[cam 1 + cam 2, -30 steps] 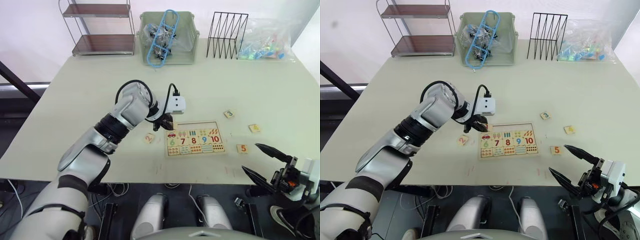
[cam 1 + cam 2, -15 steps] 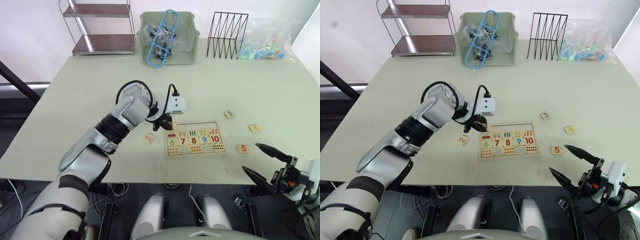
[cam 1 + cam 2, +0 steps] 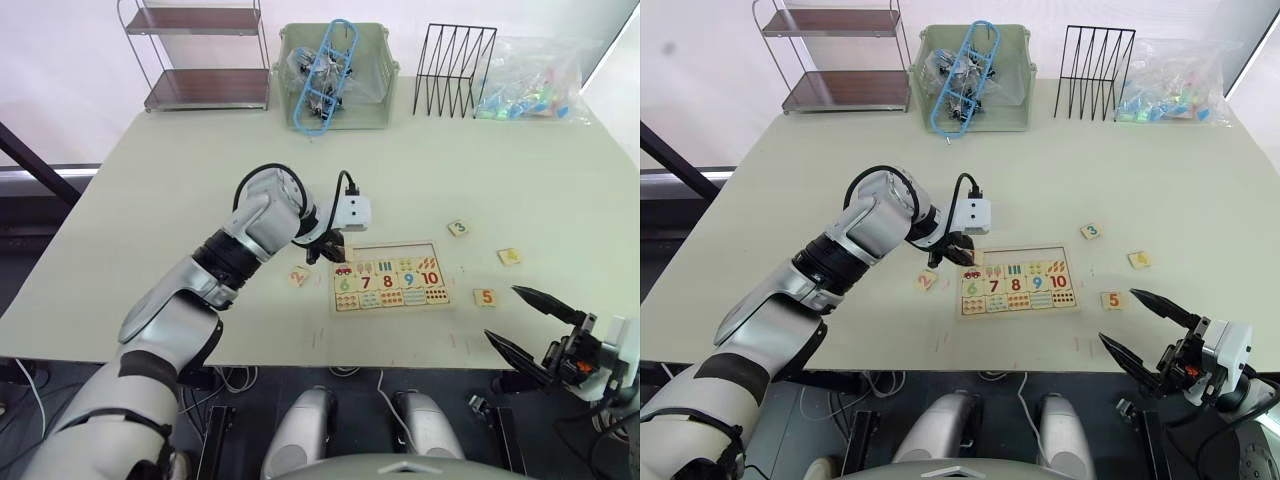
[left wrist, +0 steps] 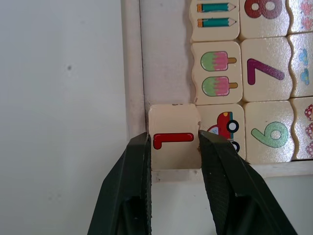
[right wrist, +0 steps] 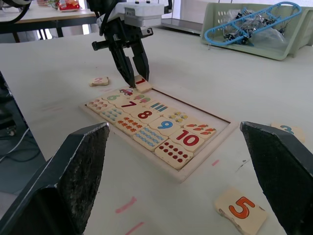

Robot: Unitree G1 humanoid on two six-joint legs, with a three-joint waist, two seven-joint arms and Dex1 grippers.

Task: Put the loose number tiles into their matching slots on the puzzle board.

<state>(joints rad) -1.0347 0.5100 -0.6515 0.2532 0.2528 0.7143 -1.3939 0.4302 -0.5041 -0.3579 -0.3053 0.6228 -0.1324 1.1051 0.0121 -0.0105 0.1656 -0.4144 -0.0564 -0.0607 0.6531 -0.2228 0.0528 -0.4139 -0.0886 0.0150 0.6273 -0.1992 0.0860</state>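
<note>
— What is the left gripper [image 4: 173, 147] doing down there?

— It is pinching the 1 tile [image 4: 173, 136], a small pale wooden square with a red digit, its two black fingers closed against opposite sides. The tile is sitting at the board's corner slot, beside the little red car picture, and seems to be lying partly over the frame rather than flat in the recess.

— And the puzzle board [image 3: 391, 277] itself?

— It is lying near the table's front edge, a pale rectangular wooden board with a raised frame. I am reading 6, 7, 8, 9 and 10 in coloured digits along its middle row, with picture tiles above and dot tiles below. The row of slots [image 3: 1025, 255] along its far side is showing plain bare wood.

— Where are the other loose pieces?

— The 2 tile [image 3: 926, 282] is lying on the table just off the board's left end. The 3 tile [image 3: 458, 228] is resting beyond the board's far right corner, the 4 tile [image 3: 509, 256] further out toward the table's right edge, and the 5 tile [image 5: 241, 209], with an orange digit, just off the board's right end. All are flat and well apart from each other.

— And the right gripper [image 3: 534, 322]?

— It is hanging over the table near its front right corner, fingers spread wide with nothing between them. The table [image 3: 180, 200] around the board is giving plenty of bare room.
</note>
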